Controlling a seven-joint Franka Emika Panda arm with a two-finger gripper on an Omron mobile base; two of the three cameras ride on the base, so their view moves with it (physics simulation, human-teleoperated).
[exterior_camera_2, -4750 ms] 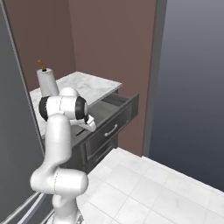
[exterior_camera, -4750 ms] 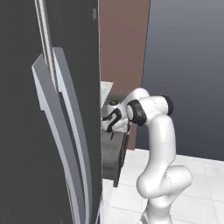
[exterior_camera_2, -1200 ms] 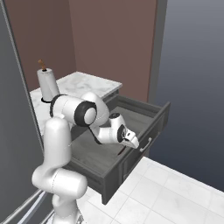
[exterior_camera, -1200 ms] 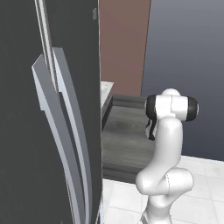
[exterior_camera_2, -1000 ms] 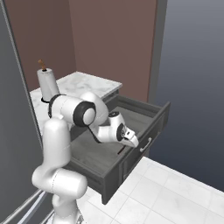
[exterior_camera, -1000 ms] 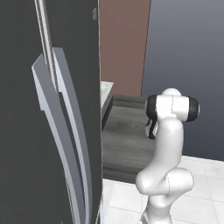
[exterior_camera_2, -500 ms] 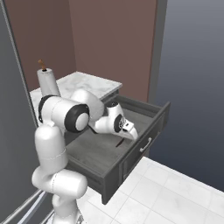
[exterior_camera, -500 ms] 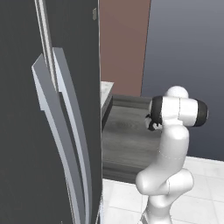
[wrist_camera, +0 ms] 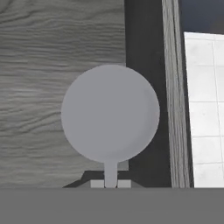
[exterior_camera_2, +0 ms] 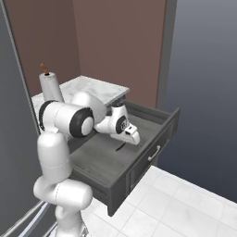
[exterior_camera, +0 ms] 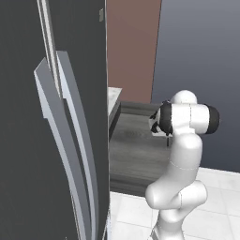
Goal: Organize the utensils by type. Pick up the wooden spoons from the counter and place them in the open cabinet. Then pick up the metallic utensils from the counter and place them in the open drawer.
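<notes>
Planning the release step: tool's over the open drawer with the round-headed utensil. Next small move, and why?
Probably lower a little, then open. The tool is shut on the round-headed utensil, which hangs above the open drawer floor, inside its front wall; releasing lower should avoid a bounce.

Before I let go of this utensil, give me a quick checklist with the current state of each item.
1. Gripper shut on the metallic utensil, round head: ok, in the hand view the head stands just above the fingertips.
2. Open drawer pulled out far enough: ok.
3. Gripper over the drawer floor, not the front wall: ok in the right base view.
4. Drop spot bare: ok, the hand view shows bare wood grain around the head.
5. Utensil close to the floor: cannot tell; the dark handle hangs near it.
6. Other utensils left on the counter: cannot tell; none visible from here.
</notes>
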